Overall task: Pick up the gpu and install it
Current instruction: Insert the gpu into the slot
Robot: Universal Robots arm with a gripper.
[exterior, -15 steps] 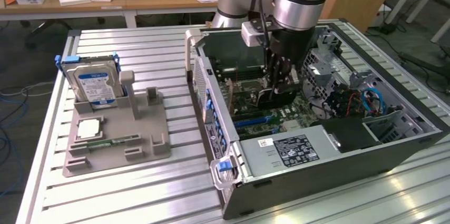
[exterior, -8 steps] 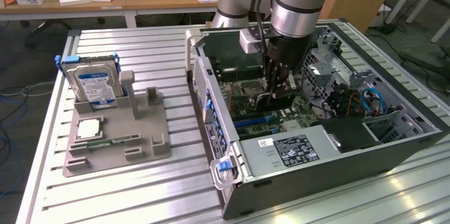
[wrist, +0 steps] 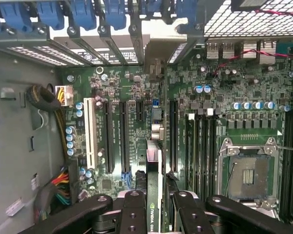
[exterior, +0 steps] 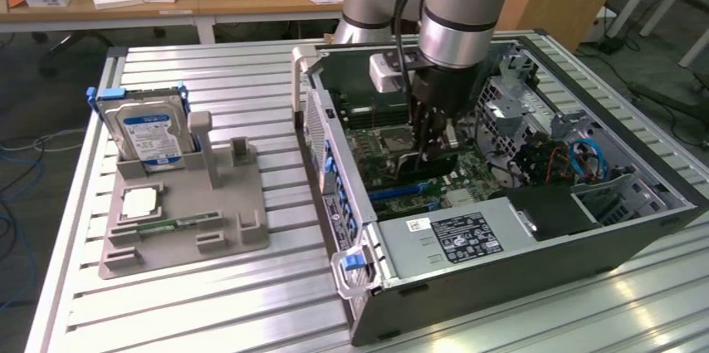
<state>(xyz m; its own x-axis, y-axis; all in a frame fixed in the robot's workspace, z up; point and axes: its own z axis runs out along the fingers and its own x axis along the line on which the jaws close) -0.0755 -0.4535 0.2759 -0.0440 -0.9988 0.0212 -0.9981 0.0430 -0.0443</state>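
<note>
The gpu (wrist: 153, 170) sits clamped between the gripper's (wrist: 160, 212) black fingers (wrist: 134, 214). The jaws are drawn in narrow on its two flat faces, so the wrist view sees the card edge-on as a thin strip, with green NVIDIA lettering along the edge between the fingers. Its long axis runs straight away from the jaws and parallel to the long expansion slots (wrist: 123, 136) of the motherboard (wrist: 219, 97). One end of the card points toward the row of blue-latched rear slot covers (wrist: 102, 14).

Across the board, the card's edge lies between two black slots, with one black slot (wrist: 173, 136) just beside it. The white slot (wrist: 91, 131) and the empty processor socket (wrist: 246, 175) lie off to opposite sides. The move appears to turn on this sideways offset between card edge and slot.

In the exterior view the gripper (exterior: 432, 141) hangs vertically inside the open computer case (exterior: 499, 286), with the gpu (exterior: 424, 169) dark beneath it and low over the board. I cannot tell whether the gpu's lower edge touches a slot.

Well apart, toward the exterior view's left, a grey holder (exterior: 222, 237) carries the hard drive (exterior: 149, 133) upright.
</note>
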